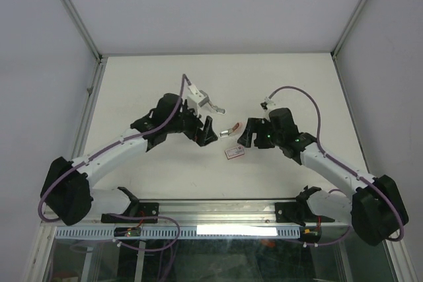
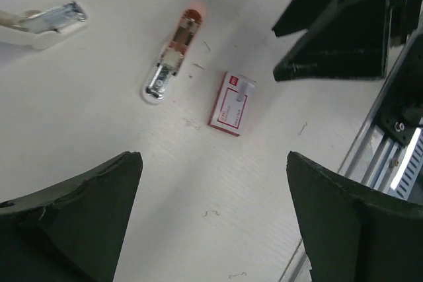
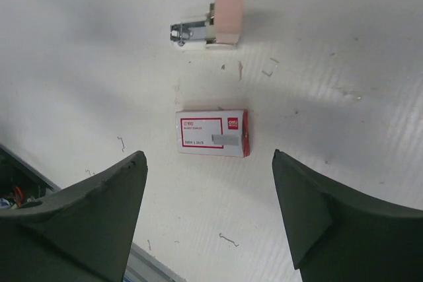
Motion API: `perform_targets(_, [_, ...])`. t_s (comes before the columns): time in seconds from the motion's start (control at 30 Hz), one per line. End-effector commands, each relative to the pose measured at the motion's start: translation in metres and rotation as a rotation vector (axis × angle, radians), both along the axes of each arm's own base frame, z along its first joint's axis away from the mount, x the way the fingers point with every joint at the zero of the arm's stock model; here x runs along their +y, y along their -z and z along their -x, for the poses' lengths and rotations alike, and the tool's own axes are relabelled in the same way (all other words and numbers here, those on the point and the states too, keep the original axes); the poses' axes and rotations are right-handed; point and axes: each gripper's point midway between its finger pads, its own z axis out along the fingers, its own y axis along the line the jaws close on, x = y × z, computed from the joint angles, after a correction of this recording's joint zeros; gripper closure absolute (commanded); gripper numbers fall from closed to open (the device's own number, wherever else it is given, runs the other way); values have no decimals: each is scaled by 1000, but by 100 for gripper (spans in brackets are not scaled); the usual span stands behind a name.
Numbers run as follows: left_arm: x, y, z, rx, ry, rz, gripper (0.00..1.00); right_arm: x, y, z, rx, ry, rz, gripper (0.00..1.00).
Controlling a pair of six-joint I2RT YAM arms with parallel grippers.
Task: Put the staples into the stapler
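The stapler (image 1: 232, 128), small and pale pink with silvery metal at one end, lies on the white table between my two grippers; it also shows in the left wrist view (image 2: 173, 57) and the right wrist view (image 3: 208, 28). Just in front of it lies a flat red-and-white box (image 1: 234, 152) (image 2: 232, 104) (image 3: 213, 133) with a short grey strip on its top; I cannot tell whether that strip is staples. My left gripper (image 1: 203, 131) (image 2: 213, 160) hovers open to the left, holding nothing. To the right my right gripper (image 1: 246, 133) (image 3: 209, 156) is open and empty above the box.
A white-and-silver piece (image 1: 217, 108) (image 2: 46, 21) lies apart, behind the left gripper. Single bent staples (image 3: 229, 239) (image 2: 211, 212) are scattered on the table. A metal rail (image 1: 211, 212) runs along the near edge. The right gripper's black fingers (image 2: 330, 31) fill the left wrist view's top right.
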Motion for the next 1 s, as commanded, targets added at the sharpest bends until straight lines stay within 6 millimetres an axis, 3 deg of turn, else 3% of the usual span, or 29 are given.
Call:
perform_targets(0.0, [-45, 7, 7, -115, 153, -74, 7, -7, -13, -6, -3, -47, -112, 20])
perform_targets(0.07, [-61, 19, 11, -128, 192, -126, 9, -11, -13, -8, 33, -42, -172, 20])
perform_targets(0.17, [-83, 50, 23, -145, 277, -218, 13, -17, -12, -12, 58, -16, -222, 11])
perform_targets(0.3, [-94, 80, 24, -146, 316, -278, 18, -21, -7, -14, 74, 29, -231, 8])
perform_targets(0.43, [-106, 94, 28, -161, 357, -282, 20, -16, -2, -9, 100, 26, -273, 9])
perform_targets(0.73, [-108, 114, 28, -166, 368, -324, 32, -11, 10, -11, 142, 27, -303, 38])
perform_targets(0.97, [-110, 125, 32, -153, 389, -338, 38, -3, 21, -18, 188, 3, -320, 48])
